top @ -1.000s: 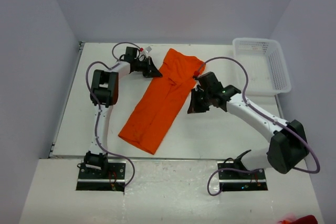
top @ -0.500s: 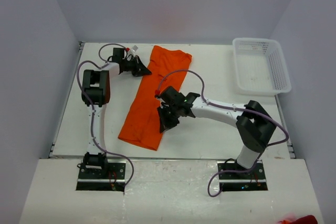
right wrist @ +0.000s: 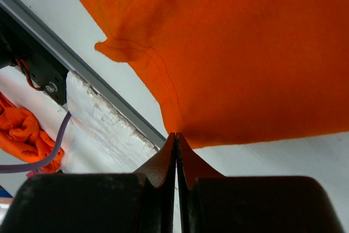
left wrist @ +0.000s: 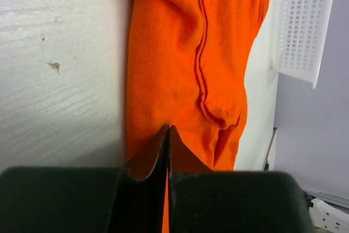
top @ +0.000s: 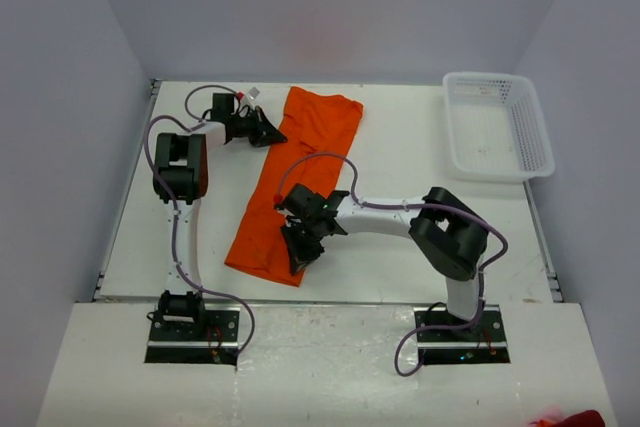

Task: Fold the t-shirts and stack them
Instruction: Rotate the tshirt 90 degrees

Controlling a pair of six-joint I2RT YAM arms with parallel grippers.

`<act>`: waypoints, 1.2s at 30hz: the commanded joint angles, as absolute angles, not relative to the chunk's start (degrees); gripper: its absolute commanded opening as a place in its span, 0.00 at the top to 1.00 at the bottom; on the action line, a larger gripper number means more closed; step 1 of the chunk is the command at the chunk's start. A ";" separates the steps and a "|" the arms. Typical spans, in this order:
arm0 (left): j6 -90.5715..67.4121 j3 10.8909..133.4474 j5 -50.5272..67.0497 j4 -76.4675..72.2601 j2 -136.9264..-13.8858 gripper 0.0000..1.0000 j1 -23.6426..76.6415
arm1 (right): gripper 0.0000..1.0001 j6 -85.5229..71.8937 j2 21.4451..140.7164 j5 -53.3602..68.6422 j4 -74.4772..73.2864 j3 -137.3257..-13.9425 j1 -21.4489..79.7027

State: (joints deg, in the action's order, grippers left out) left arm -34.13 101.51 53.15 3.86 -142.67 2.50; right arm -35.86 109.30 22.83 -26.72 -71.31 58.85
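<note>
Your orange t-shirt (top: 300,167) lies folded lengthwise on the counter (top: 400,147).
Left fingers (left wrist: 146,163) pinch its far left edge; right fingers (right wrist: 158,168) are closed, tips touching its near edge.

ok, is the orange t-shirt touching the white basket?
No: in the top view the t-shirt lies well to the left of the white basket, with bare table between them.

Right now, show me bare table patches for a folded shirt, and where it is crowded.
Widest patch: white table between the orange cloth t-shirt and the white mesh basket, beyond the right arm. Another: near-right corner, outside the right arm's elbow. Crowded: near centre, where the right gripper is at the shirt's hem, and far left by the left gripper.
</note>
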 commanded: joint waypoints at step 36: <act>-35.60 97.03 50.89 -1.58 -143.17 1.00 2.55 | 1.00 -53.79 103.72 10.81 -18.73 -44.92 55.73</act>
